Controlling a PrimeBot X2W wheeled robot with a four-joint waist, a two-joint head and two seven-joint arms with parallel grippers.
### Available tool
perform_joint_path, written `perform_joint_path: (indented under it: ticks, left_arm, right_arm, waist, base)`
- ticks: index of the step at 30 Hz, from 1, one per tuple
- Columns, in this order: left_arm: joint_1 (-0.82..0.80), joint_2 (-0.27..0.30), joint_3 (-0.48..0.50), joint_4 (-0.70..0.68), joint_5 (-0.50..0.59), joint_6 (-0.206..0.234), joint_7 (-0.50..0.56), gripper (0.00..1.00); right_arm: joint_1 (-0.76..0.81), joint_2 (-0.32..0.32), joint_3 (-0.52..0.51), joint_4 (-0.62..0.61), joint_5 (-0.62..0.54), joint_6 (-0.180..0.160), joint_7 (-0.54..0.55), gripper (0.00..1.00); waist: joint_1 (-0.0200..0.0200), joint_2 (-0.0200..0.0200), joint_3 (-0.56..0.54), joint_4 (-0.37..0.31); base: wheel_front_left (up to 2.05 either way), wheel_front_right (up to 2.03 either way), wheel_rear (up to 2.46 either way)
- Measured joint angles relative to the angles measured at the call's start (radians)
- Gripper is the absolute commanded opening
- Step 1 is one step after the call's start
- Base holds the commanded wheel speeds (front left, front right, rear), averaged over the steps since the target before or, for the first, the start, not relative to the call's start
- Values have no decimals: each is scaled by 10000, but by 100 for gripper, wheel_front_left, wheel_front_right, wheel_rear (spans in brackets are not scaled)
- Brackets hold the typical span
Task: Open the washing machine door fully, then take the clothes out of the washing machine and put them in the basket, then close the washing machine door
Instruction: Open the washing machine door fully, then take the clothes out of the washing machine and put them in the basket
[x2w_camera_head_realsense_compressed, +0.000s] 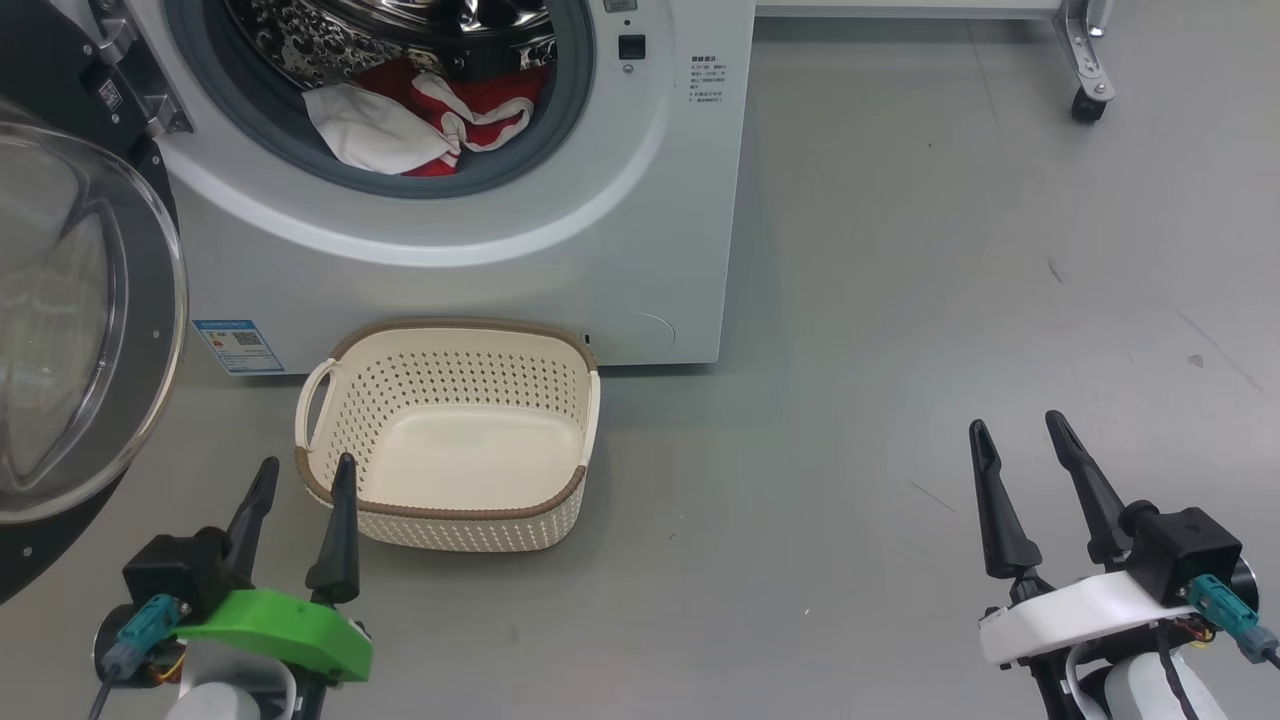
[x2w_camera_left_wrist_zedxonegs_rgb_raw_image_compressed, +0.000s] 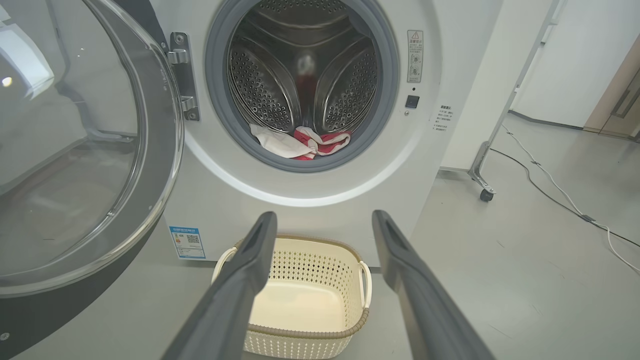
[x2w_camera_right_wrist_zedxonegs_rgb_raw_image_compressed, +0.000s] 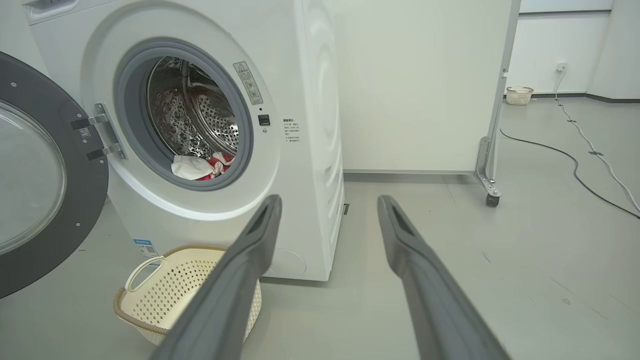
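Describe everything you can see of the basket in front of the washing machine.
The basket is a small cream rounded rectangle, plastic by its look, with perforated sides, a solid bottom, a brown woven-look rim and a loop handle at each end. It stands upright on the grey floor, close before the washing machine, below its open mouth. Nothing lies in it. Whether its back rim touches the machine is unclear.

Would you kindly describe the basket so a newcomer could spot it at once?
Find the white washing machine with its door open. On the floor before it sits the basket: cream, perforated, brown-rimmed and empty, unlike the red and white clothes inside the machine.
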Motion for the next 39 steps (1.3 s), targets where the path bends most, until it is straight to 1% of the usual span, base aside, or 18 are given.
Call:
perform_joint_path:
  ticks: [18,26,29,39]
  left_arm:
    - [66,0,-19,-221,144,-17,-90,100]
    - [74,13,-19,-242,222,65,-100,100]
    - [79,17,-21,-249,247,67,-102,100]
    - [197,102,-65,-255,474,115,-138,100]
  right_arm:
    - [146,0,8,-98,-100,-12,0,100]
    - [146,-52,109,-84,-305,-13,0,100]
    - [146,-65,111,-38,-374,-73,0,100]
    - [150,-52,132,81,-374,-100,0,100]
  waist:
    - [-1,0,167,41]
    - [0,0,184,48]
    - [0,0,182,48]
    - [0,0,131,39]
  base:
    - [0,0,0]
    - [0,0,0]
    - [0,0,0]
    - [0,0,0]
